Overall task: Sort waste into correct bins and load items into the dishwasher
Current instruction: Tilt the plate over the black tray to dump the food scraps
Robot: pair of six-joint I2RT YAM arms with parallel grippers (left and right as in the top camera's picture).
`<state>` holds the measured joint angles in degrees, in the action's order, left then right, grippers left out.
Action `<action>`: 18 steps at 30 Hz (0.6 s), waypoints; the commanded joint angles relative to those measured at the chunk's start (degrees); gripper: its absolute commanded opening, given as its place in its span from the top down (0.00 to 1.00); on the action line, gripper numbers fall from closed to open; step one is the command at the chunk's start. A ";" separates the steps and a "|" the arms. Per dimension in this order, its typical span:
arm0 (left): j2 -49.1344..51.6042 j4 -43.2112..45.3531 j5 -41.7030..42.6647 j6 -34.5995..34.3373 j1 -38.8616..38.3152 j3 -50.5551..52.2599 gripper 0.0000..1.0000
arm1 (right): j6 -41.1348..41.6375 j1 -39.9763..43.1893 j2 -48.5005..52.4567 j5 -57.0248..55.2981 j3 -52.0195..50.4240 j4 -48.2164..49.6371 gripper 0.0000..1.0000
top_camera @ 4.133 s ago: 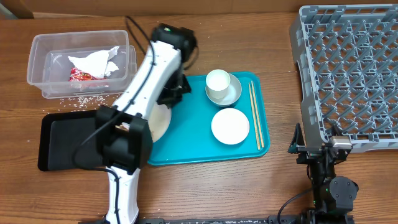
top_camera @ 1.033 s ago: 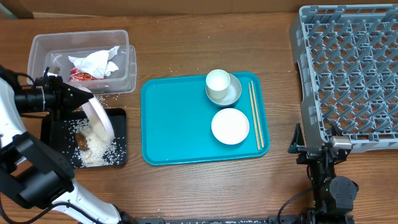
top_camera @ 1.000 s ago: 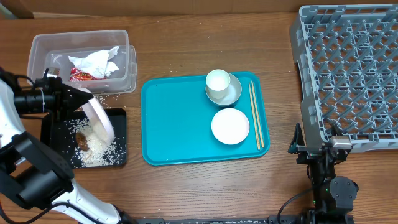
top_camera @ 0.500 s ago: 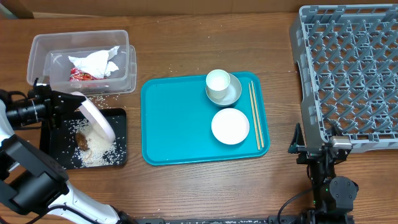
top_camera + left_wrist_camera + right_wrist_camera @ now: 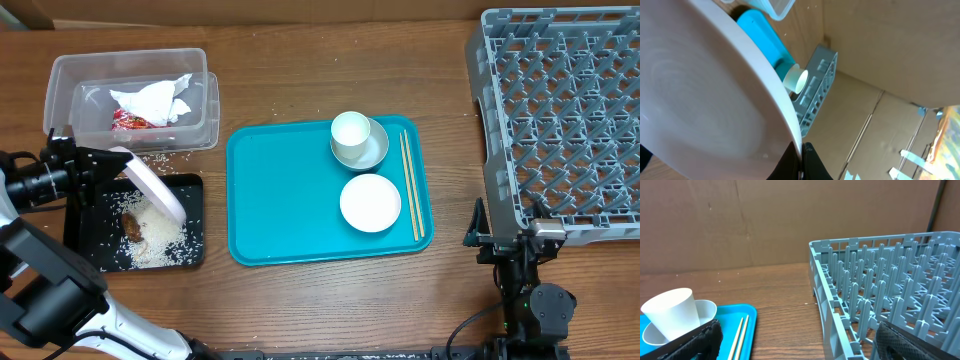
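Observation:
My left gripper [image 5: 105, 160] is shut on the rim of the round white plate [image 5: 152, 185] and holds it tilted on edge over the flat black tray [image 5: 85, 225]. In the left wrist view the plate [image 5: 705, 100] fills the left part of the frame, its rim pinched between the fingers [image 5: 801, 162]. Rice grains and a brown lump [image 5: 133, 227] lie in the black tray. The clear tub [image 5: 62, 100] holds white napkins [image 5: 150, 98] and a red wrapper [image 5: 128, 121]. The small white bowl [image 5: 370, 203], the cup [image 5: 350, 133] in its white bowl and the chopsticks [image 5: 410, 185] rest on the teal tray [image 5: 280, 200]. My right gripper [image 5: 505, 245] is open and empty beside the grey dish rack [image 5: 560, 120].
Loose rice grains [image 5: 135, 158] lie on the wooden table below the tub. The dish rack takes up the right side. In the right wrist view the rack [image 5: 880, 280], cup [image 5: 672, 312] and chopsticks [image 5: 740, 335] show ahead.
My left gripper has drawn a little to the left with the plate, still tilted over the black tray. The right arm has not moved.

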<state>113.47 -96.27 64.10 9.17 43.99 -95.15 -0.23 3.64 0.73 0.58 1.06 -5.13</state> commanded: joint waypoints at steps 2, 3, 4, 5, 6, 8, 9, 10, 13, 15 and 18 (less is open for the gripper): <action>-1.97 -0.63 2.43 -1.46 2.19 0.90 0.96 | -0.22 -0.20 -0.57 -0.50 -0.61 0.31 0.00; -2.23 -0.63 2.40 -1.42 2.16 0.92 0.96 | -0.24 -0.20 -0.57 -0.50 -0.61 0.31 0.00; -2.29 -0.59 2.45 -0.90 2.16 0.92 0.96 | -0.24 -0.20 -0.57 -0.50 -0.61 0.31 0.00; -2.27 -0.07 2.86 -0.37 2.19 0.92 0.96 | -0.22 -0.20 -0.57 -0.50 -0.61 0.31 0.00; -2.12 0.44 2.80 -0.42 2.23 0.92 0.96 | -0.22 -0.20 -0.57 -0.50 -0.61 0.31 0.00; -2.08 -0.63 1.88 -0.68 2.23 1.20 0.96 | -0.24 -0.20 -0.57 -0.50 -0.61 0.31 0.00; -2.64 -0.63 1.29 -0.61 2.23 1.42 0.96 | -0.24 -0.20 -0.57 -0.50 -0.61 0.31 0.00; -2.91 -0.61 0.85 0.13 2.10 1.44 0.96 | -0.22 -0.20 -0.57 -0.50 -0.61 0.31 0.00; -2.89 -0.61 0.96 0.63 2.12 1.51 0.96 | -0.22 -0.20 -0.57 -0.50 -0.61 0.31 0.00; -3.32 -0.63 0.96 -1.09 2.16 2.16 0.96 | -0.22 -0.20 -0.57 -0.50 -0.61 0.31 0.00; -4.04 -0.37 1.92 1.01 2.10 2.47 0.96 | -0.24 -0.20 -0.57 -0.50 -0.61 0.31 0.00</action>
<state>111.90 -96.66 64.45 8.64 46.22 -93.01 -0.21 3.66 0.73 0.60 1.06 -5.13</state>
